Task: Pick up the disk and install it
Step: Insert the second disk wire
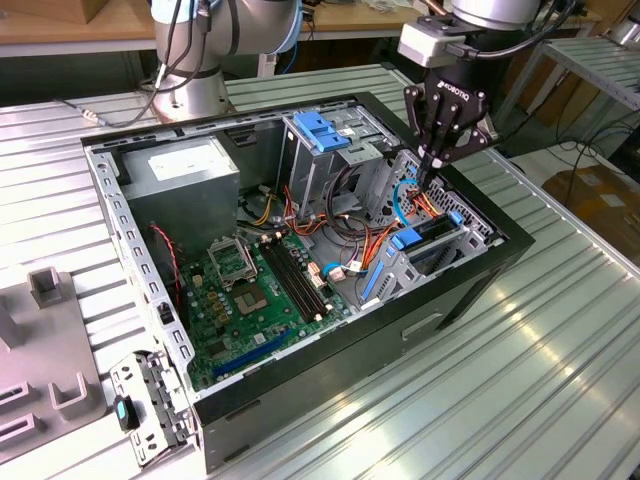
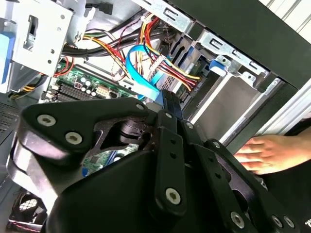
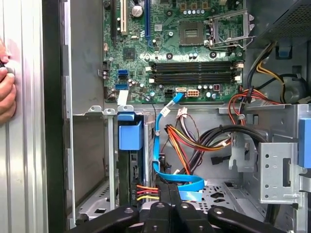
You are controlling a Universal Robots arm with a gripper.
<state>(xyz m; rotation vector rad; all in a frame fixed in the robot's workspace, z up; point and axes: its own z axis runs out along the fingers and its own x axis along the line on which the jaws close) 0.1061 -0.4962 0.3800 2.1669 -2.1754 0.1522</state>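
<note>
In the exterior view, a grey bracket (image 1: 150,405) lies on the table (image 1: 560,380) at 8 o'clock; next to it sits the open case (image 1: 130,240), with the green board (image 1: 250,290) on its floor at 6 o'clock; a grey cage with a blue latch (image 1: 320,130) stands at 12 o'clock inside the case; the gripper (image 1: 428,175) hangs at 2 o'clock, tips down among the wires (image 1: 375,250); its jaws are closed tight, with nothing between them, as both wrist views show; the disk (image 1: 432,232) is at 3 o'clock, just below the gripper; it stands on its edge in the bay by the case's wall, blue rail up; the gripper is near it but not touching it; in the first wrist view the disk (image 3: 130,162) sits in its slot with red and yellow wires beside it, and a flat blue cable (image 3: 163,145) runs past the closed fingers (image 3: 163,194); a person's hand (image 3: 6,82) rests on the table outside the case.
</note>
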